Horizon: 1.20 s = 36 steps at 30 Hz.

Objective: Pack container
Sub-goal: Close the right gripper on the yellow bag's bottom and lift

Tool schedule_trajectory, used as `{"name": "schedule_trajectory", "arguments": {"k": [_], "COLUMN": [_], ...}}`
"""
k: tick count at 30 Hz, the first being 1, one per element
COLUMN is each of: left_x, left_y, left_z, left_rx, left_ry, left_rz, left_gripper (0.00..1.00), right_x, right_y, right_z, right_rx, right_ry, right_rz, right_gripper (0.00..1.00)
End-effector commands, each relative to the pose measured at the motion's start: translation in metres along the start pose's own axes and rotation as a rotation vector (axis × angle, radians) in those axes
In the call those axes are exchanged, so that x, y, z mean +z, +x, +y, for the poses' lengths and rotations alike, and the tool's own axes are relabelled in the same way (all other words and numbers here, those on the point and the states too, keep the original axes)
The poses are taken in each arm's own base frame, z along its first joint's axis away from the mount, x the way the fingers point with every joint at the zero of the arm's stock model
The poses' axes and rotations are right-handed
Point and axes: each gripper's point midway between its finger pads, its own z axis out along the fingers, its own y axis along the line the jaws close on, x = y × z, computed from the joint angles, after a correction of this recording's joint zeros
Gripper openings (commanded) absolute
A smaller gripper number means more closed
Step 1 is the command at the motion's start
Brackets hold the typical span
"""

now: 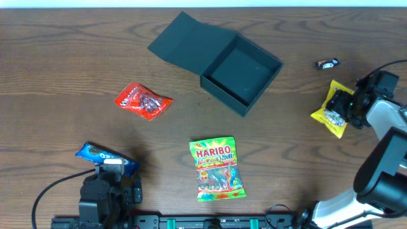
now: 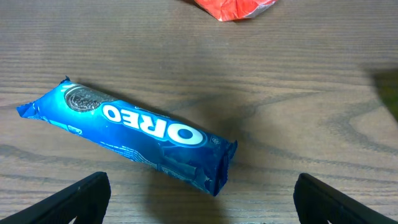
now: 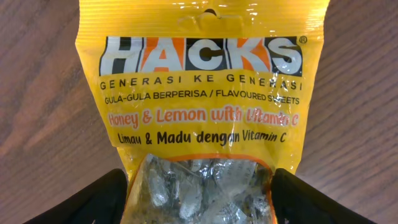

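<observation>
Your left gripper [image 2: 202, 208] is wide open and holds nothing, just beside the Oreo packet [image 2: 134, 134] at the desk's near-left corner. The container [image 1: 221, 90] is a matte dark teal-black square box, mid-desk near the far edge, sitting corner-on, with its hinged lid [image 1: 184, 39] lying flat open on its left. Your right gripper [image 3: 199, 205] straddles the yellow Hacks packet [image 3: 202, 81] at the right edge. I can't tell whether it has gripped it.

Black left arm [image 1: 102, 194]; black-and-white right arm [image 1: 381, 172]

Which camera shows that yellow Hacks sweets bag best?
The right wrist view: the Hacks sweets bag fills it, label readable. Overhead shows only a small yellow packet, far right; the left wrist view misses it.
</observation>
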Motion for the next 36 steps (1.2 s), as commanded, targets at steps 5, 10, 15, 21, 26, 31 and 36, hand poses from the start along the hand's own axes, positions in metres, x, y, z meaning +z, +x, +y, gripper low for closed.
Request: {"name": "schedule_trajectory", "arguments": {"k": [5, 10, 15, 21, 26, 31, 36], "left_x": [0.0060, 0.0060, 0.0060, 0.0060, 0.0060, 0.0060, 0.0060], "left_y": [0.0134, 0.0134, 0.0134, 0.0134, 0.0134, 0.0134, 0.0134], "left_z": [0.0023, 0.0023, 0.0023, 0.0023, 0.0023, 0.0023, 0.0024], "left_rx": [0.015, 0.015, 0.015, 0.015, 0.015, 0.015, 0.015], "left_ry": [-0.013, -0.013, -0.013, -0.013, -0.013, -0.013, -0.014], "left_rz": [0.045, 0.045, 0.045, 0.045, 0.045, 0.045, 0.045], "left_gripper": [0.95, 0.95, 0.95, 0.95, 0.95, 0.95, 0.95], "right_x": [-0.0088, -0.0088, -0.0087, -0.0087, -0.0087, -0.0087, -0.0087], "right_y": [-0.0073, -0.0073, -0.0075, -0.0081, -0.0074, -0.0073, -0.0074], "right_z": [0.0007, 0.0006, -0.0002, -0.0007, -0.0008, -0.0007, -0.0007], "right_rx": [0.011, 0.011, 0.011, 0.011, 0.011, 0.011, 0.011], "right_ry": [-0.010, -0.010, -0.005, -0.002, -0.002, -0.002, -0.002], "right_rz": [-0.025, -0.025, -0.026, -0.029, -0.026, -0.026, -0.026], "right_gripper": [0.76, 0.72, 0.59, 0.43, 0.38, 0.29, 0.23]}}
